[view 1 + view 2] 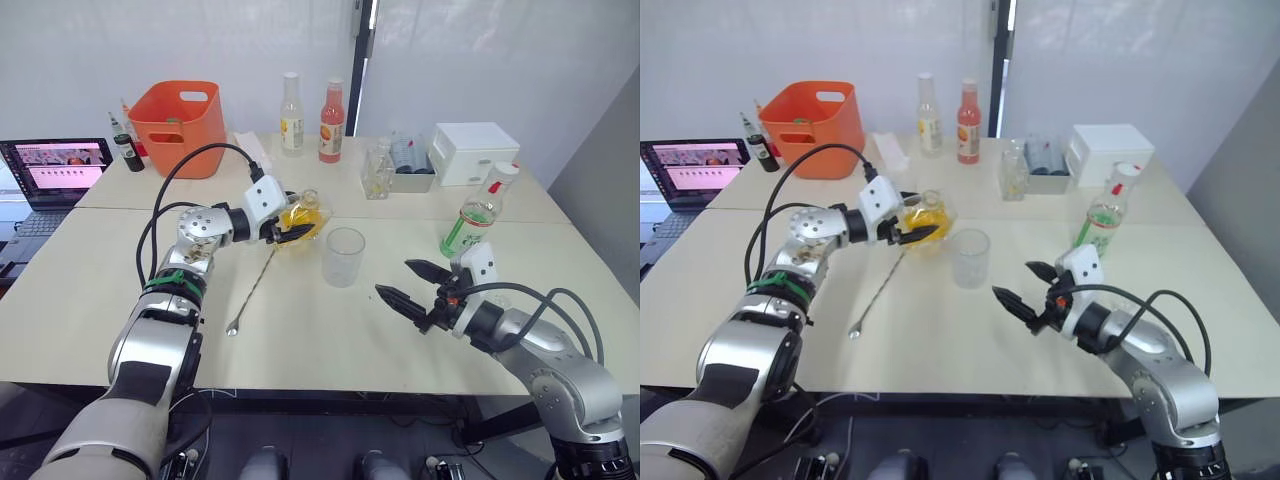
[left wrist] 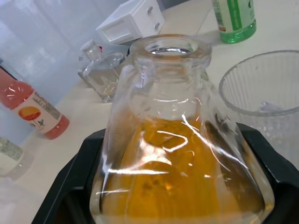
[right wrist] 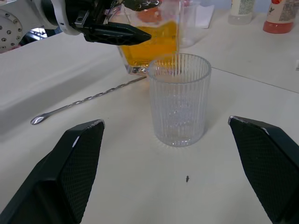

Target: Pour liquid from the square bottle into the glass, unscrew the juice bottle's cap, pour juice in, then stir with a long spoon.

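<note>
My left gripper (image 1: 297, 224) is shut on the square bottle (image 1: 306, 209), a clear open-necked bottle about half full of amber liquid. It sits low over the table just left of the ribbed empty glass (image 1: 344, 256), its black fingers (image 2: 70, 191) clamping both sides. The long spoon (image 1: 252, 289) lies flat on the table in front of the bottle, bowl end nearest me. At the back stands a capped red juice bottle (image 1: 331, 122). My right gripper (image 1: 393, 277) hovers open, right of and nearer than the glass, facing it with nothing between its fingers (image 3: 74, 172).
An orange basket (image 1: 178, 115) and a laptop (image 1: 55, 168) sit at the back left. A clear bottle (image 1: 291, 113), a small glass bottle (image 1: 377, 170) and a white box (image 1: 472, 152) line the back. A green bottle (image 1: 478, 213) stands right of the glass.
</note>
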